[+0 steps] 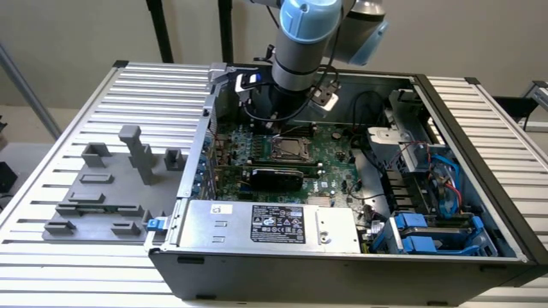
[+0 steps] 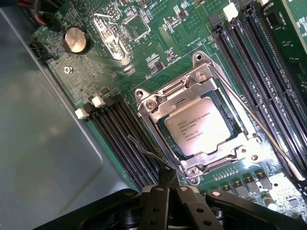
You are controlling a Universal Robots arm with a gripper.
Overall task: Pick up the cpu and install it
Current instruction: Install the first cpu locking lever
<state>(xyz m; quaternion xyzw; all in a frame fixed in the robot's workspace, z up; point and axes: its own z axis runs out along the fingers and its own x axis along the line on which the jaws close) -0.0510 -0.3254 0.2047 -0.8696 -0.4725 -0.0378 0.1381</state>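
Cpu (image 2: pixel 200 125), silver top with printed lettering, lies seated in the motherboard socket (image 2: pixel 201 122) inside the open computer case (image 1: pixel 342 256), framed by the metal retention bracket. The gripper (image 2: pixel 169 184) hangs just beyond one corner of the socket, fingers pressed together and holding nothing. Doing this step well, I judge, means checking the chip sits flat and square in the frame, no corner riding up.

Exterior view high, angled down on open computer case (image 1: pixel 342 212), wrist view close above its motherboard (image 2: pixel 144 62)
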